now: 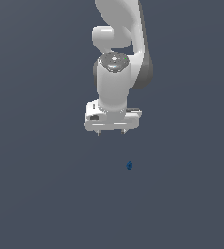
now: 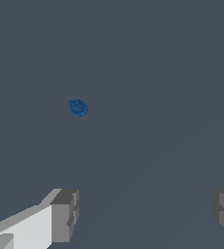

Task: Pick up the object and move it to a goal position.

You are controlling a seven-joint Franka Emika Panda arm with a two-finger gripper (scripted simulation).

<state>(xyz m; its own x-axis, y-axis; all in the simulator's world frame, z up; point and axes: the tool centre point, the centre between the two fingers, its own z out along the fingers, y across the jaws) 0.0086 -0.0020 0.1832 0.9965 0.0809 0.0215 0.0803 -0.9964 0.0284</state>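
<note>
Lying alone on the plain grey surface (image 1: 36,204): the object (image 1: 129,166), a tiny dark blue peg-like piece with a rounded end, far from any visible edge or corner, none of which falls within either view. Placed in the open, probably so as to be reachable from straight above with nothing in the way.

Hanging above it, pointing down: the white pincer (image 1: 112,132), well clear of the surface and touching nothing. In the exterior view, set up and toward that view's left of the object, so not yet centred over it. Same story in the wrist view: the object (image 2: 78,107) sits apart from the fingers (image 2: 65,214), outside the gap between them, not inside it.

Jaws spread wide, one fingertip at each side of the wrist view, bare surface between. Nothing held, nothing pinched.

Judged stage: approach, grasp not yet begun. Next needed, by the look of it: a sideways shift to bring the gap over the piece, then a descent. Goal position not marked anywhere visible.
</note>
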